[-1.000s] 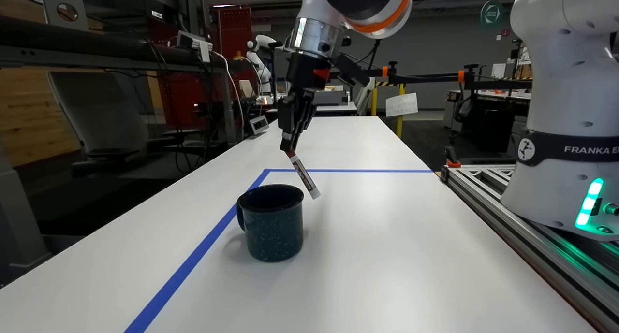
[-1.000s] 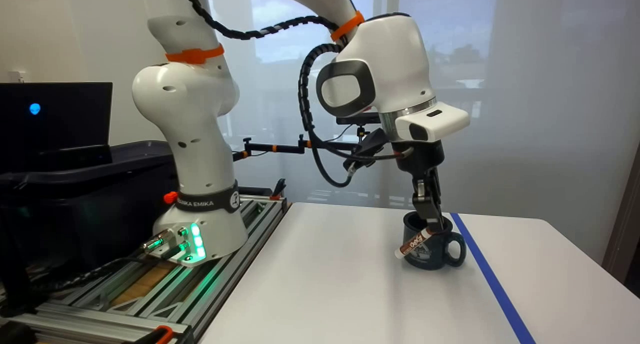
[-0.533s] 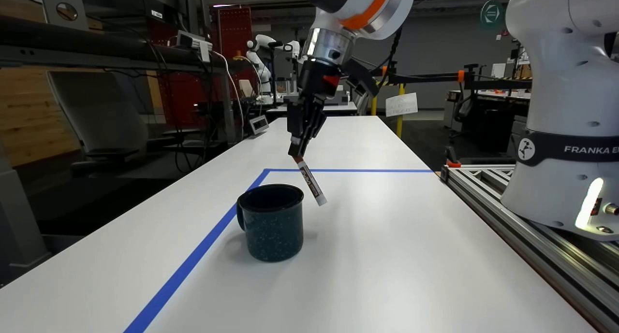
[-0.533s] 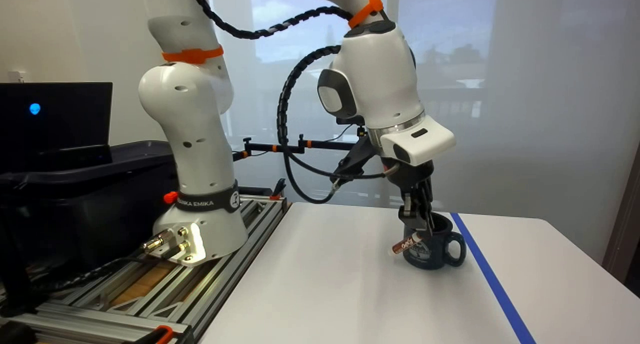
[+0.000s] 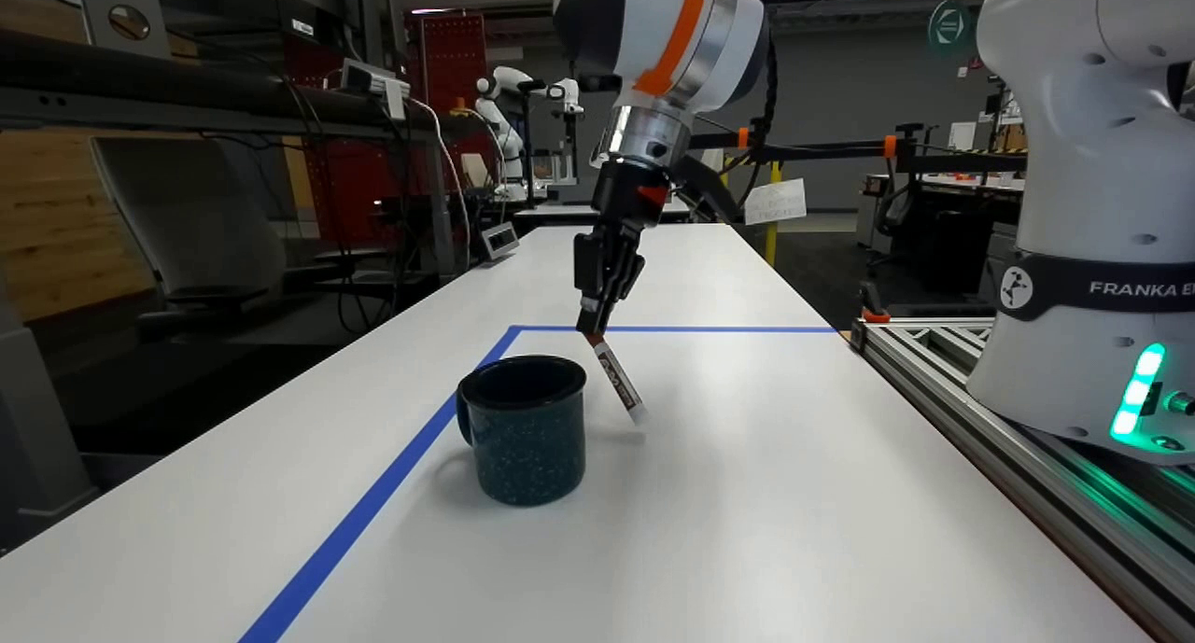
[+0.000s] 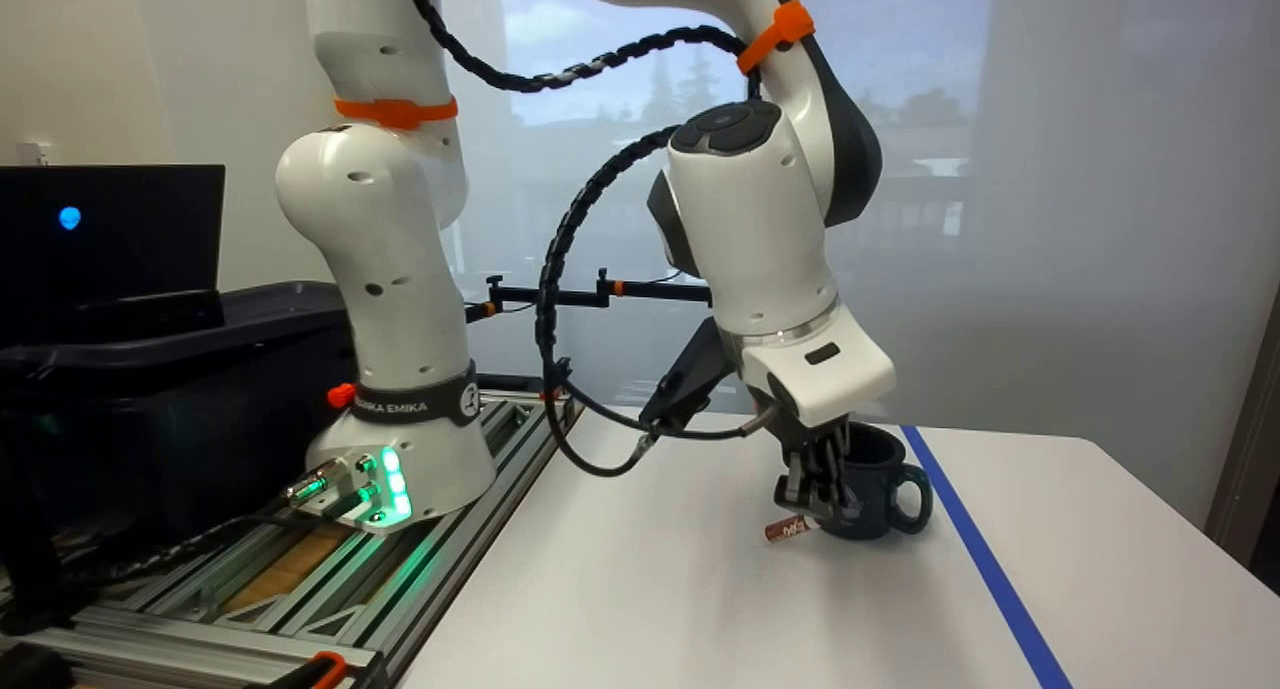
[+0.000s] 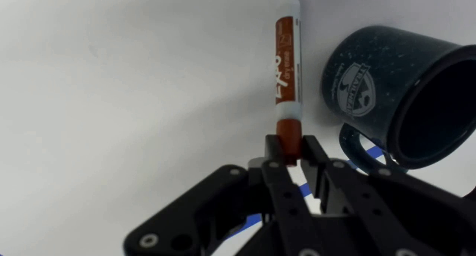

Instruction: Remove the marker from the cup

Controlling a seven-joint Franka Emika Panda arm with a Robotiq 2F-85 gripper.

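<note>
The marker (image 7: 287,62) has a white body, a brown-red EXPO label and a reddish-orange cap. My gripper (image 7: 289,146) is shut on its cap. In an exterior view the marker (image 5: 616,382) slants down from the fingertips (image 5: 592,330), its white end close above the table; I cannot tell if it touches. It also shows in an exterior view (image 6: 788,529). The dark teal cup (image 5: 528,447) stands upright beside the marker, apart from it. The gripper (image 6: 830,509) partly hides the cup (image 6: 882,489) there. In the wrist view the cup (image 7: 386,85) is at the right.
The white table (image 5: 794,494) carries blue tape lines (image 5: 373,494), one running by the cup's handle. The robot's base (image 6: 410,459) stands on a metal rail frame at the table's edge. A black bin (image 6: 170,429) and a laptop (image 6: 110,239) are beyond it.
My gripper has come down and away from the cup, still holding the marker, and the wrist has tilted more. The marker's white end is now near the table. The cup has not moved.
</note>
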